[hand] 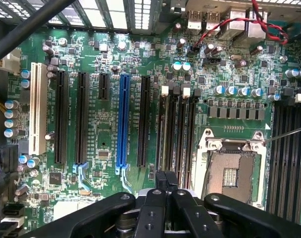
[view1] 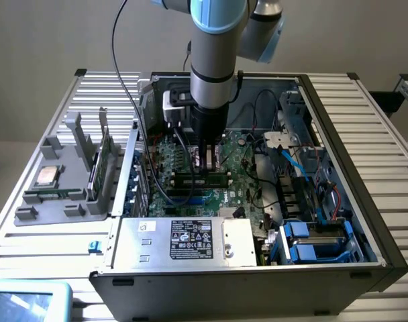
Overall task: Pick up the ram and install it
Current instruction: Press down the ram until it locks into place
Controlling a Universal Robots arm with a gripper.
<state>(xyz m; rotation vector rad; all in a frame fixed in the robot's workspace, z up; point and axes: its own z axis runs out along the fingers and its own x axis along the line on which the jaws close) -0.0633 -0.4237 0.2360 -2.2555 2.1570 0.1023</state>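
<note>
**Slatted bench, open PC tower, arm deep in the RAM slots**

The whole thing sits on a ribbed aluminium table against a plain beige wall. An open computer case lies on its side with the motherboard facing up. To the exterior view's left of the case is a grey parts holder with a square silver processor chip lying flat in it and a green card standing on edge.

The arm comes straight down into the case. The gripper has its fingers closed tight together. Directly under the tips is the ram, down at the black memory slots in the middle of the board. I honestly can't tell if the fingers are pinching its top edge or just bearing on it.

The bit that matters is that the stick is straight below the claw, not off to either side. Its long axis runs across the exterior view from left to right, lined up with the slots. In the wrist view the gripper points along that same bank of black slots, next to the empty CPU socket.

As for writing, the power supply has a big black-and-white sticker with a row of certification-style marks, but I can't read any of it. No brand I could make out anywhere.
</note>
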